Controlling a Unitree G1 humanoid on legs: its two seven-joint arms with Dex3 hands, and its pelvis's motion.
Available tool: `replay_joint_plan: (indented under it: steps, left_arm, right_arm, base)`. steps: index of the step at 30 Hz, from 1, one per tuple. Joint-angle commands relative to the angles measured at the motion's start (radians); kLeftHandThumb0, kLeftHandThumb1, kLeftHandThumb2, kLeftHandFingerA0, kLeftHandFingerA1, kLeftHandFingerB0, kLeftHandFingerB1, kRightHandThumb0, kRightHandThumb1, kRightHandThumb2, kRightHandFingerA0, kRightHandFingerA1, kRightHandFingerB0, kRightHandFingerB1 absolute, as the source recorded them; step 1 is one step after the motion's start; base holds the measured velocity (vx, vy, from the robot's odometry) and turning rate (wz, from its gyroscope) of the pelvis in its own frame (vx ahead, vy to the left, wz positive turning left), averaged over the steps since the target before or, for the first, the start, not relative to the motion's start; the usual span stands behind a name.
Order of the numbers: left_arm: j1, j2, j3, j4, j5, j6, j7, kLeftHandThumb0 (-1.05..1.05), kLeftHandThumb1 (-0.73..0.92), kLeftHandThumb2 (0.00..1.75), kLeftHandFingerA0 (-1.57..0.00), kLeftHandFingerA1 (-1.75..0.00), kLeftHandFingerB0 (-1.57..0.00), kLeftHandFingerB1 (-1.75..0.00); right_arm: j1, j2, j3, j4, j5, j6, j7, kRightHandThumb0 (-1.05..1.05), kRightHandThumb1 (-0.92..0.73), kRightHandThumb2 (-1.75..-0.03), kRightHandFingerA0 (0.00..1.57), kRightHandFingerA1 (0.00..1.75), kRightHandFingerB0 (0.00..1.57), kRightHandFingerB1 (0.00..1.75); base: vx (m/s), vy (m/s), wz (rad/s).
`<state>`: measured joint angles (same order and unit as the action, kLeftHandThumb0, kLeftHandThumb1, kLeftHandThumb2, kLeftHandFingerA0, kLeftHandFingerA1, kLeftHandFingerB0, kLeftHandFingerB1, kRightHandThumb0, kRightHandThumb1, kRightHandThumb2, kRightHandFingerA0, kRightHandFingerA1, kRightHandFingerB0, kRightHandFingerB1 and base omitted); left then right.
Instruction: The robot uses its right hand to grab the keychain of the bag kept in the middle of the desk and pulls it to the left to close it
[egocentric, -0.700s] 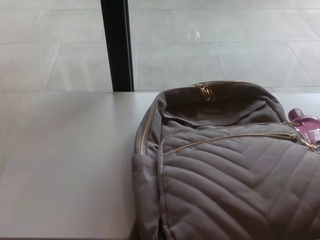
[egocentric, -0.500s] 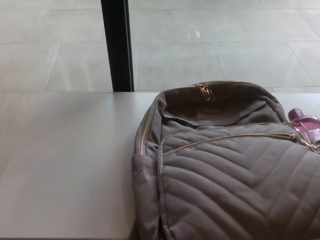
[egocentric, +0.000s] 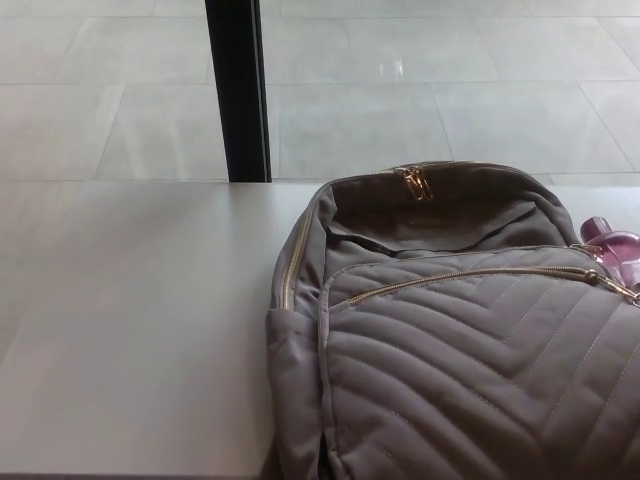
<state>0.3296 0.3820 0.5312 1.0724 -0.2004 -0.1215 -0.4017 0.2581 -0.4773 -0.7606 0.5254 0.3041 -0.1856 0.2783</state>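
**Hands: neither in frame, bag untouched**

Right hand and left hand are both outside the head view. I can't say how far open either is or whether it carries anything. Nothing is touching the bag.

Bag (egocentric: 450, 350): taupe quilted backpack lying front-up on the counter (egocentric: 130, 330). It fills the lower right of the view and is cropped at the right and bottom edges. From here it sits right of centre, not mid-counter.

Front-pocket zip (egocentric: 460, 276): gold line across the front panel, rising left to right. I can't tell whether it's open along its length.

Keychain (egocentric: 622, 288): looks to be the pink item hanging by the gold clasp at the zip's right end, almost at the picture edge. The clasp is too small to resolve detail.

Pink item (egocentric: 615, 245): just beside the clasp on its far side, partly cropped. Possibly a bottle, not sure.

Further back there's a pair of gold top pulls (egocentric: 412, 183) at the bag's crown. Beyond those are the far counter edge, a black post (egocentric: 238, 90) and a tiled floor (egocentric: 450, 90).

Handling, my read:
- The shell is soft fabric and probably light, so it's likely to slide or bunch leftward when pulled with nothing bracing it.
- The pull tab is small, hard metal, which is slippery for thick fingers.
- Pinch the tab itself, thumb against finger, close to the slider.
- Pull along the zip line, not upward.
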Motion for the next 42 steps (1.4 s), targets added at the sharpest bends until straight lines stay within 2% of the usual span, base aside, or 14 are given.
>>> replay_joint_plan:
  steps: [1,3,6,7,8,10,15,27,28,30,31,33,35,42]
  left_arm:
    - [-0.004,0.039,0.011,0.000,-0.042,-0.034,-0.060,-0.78,0.33,0.88,-0.72,-1.30,-0.52,-1.19]
    - [0.000,0.038,-0.001,0.002,-0.025,-0.058,-0.052,-0.84,0.28,0.97,-0.79,-1.14,-0.63,-1.04]
    - [0.000,0.036,-0.006,-0.005,-0.020,-0.050,-0.037,-0.83,0.27,0.97,-0.80,-1.14,-0.63,-1.04]
    - [0.004,0.035,-0.005,-0.013,-0.022,-0.049,-0.041,-0.85,0.34,0.86,-0.79,-1.27,-0.56,-1.16]
    - [0.005,0.032,-0.001,-0.018,-0.030,-0.043,-0.050,-0.82,0.26,0.97,-0.80,-1.15,-0.62,-1.05]
    - [0.006,0.030,0.001,-0.024,-0.034,-0.037,-0.051,-0.83,0.26,0.97,-0.80,-1.15,-0.63,-1.06]
    - [0.004,0.034,0.002,-0.015,-0.040,-0.044,-0.077,-0.84,0.26,0.98,-0.82,-1.16,-0.66,-1.07]
    - [0.013,0.033,-0.019,-0.016,-0.031,-0.077,-0.076,-0.86,0.36,0.82,-0.78,-1.25,-0.61,-1.12]
    - [0.016,0.033,-0.021,-0.020,-0.029,-0.075,-0.073,-0.85,0.37,0.83,-0.78,-1.25,-0.59,-1.12]
    - [0.020,0.033,-0.030,-0.018,-0.020,-0.087,-0.066,-0.84,0.32,1.01,-0.84,-1.13,-0.66,-1.02]
    - [0.016,0.034,-0.031,-0.014,-0.022,-0.086,-0.066,-0.87,0.29,0.97,-0.80,-1.14,-0.65,-1.04]
    - [0.010,0.035,-0.033,-0.008,-0.025,-0.077,-0.060,-0.85,0.37,0.80,-0.75,-1.24,-0.58,-1.12]
    - [0.007,0.036,-0.032,-0.003,-0.032,-0.076,-0.065,-0.85,0.37,0.82,-0.77,-1.27,-0.60,-1.13]
    - [0.001,0.047,-0.039,0.020,-0.032,-0.097,-0.100,-0.88,0.39,0.80,-0.73,-1.24,-0.59,-1.12]
  right_arm:
    - [0.024,0.008,0.098,-0.680,0.270,0.229,0.047,-0.74,-0.59,-0.91,0.29,0.49,0.11,0.40]
    - [0.051,-0.006,0.173,-0.761,0.226,0.254,0.073,-0.76,-0.74,-0.62,0.26,0.38,0.13,0.26]
    - [0.059,-0.026,0.247,-0.774,0.119,0.198,0.122,-0.74,-0.78,-0.65,0.25,0.42,0.12,0.23]
    - [0.058,-0.030,0.264,-0.770,0.098,0.192,0.130,-0.80,-0.60,-0.97,0.22,0.52,0.06,0.32]
    - [0.051,-0.036,0.297,-0.748,0.044,0.176,0.138,-0.79,-0.75,-0.63,0.36,0.45,0.16,0.26]
    - [0.040,-0.037,0.325,-0.732,0.011,0.180,0.134,-0.80,-0.57,-0.94,0.32,0.55,0.13,0.41]
    - [0.012,-0.098,0.406,-0.612,-0.196,0.105,0.107,-0.71,-0.70,-0.62,0.41,0.56,0.31,0.30]
    - [0.016,-0.150,0.442,-0.581,-0.233,0.112,0.068,-0.70,-0.71,-0.62,0.40,0.53,0.43,0.33]
    - [0.018,-0.153,0.446,-0.583,-0.242,0.111,0.068,-0.70,-0.58,-0.98,0.39,0.62,0.30,0.47]
    - [0.015,-0.160,0.458,-0.577,-0.269,0.102,0.064,-0.66,-0.57,-0.98,0.35,0.61,0.33,0.49]
    - [0.012,-0.162,0.459,-0.571,-0.272,0.098,0.064,-0.68,-0.71,-0.62,0.38,0.57,0.47,0.35]
    - [0.004,-0.164,0.460,-0.567,-0.276,0.114,0.061,-0.68,-0.57,-0.99,0.37,0.63,0.36,0.49]
    - [-0.005,-0.169,0.461,-0.562,-0.286,0.107,0.060,-0.67,-0.71,-0.62,0.38,0.59,0.48,0.35]
    - [-0.040,-0.160,0.477,-0.619,-0.293,0.111,0.068,-0.64,-0.70,-0.62,0.41,0.56,0.50,0.35]
  base:
    - [0.00,0.000,0.00]
    - [0.00,0.000,0.00]
    - [0.00,0.000,0.00]
    - [0.00,0.000,0.00]
    - [0.00,0.000,0.00]
    - [0.00,0.000,0.00]
    - [0.00,0.000,0.00]
    - [0.00,0.000,0.00]
    - [0.00,0.000,0.00]
    - [0.00,0.000,0.00]
    - [0.00,0.000,0.00]
    - [0.00,0.000,0.00]
    - [0.00,0.000,0.00]
    - [0.00,0.000,0.00]
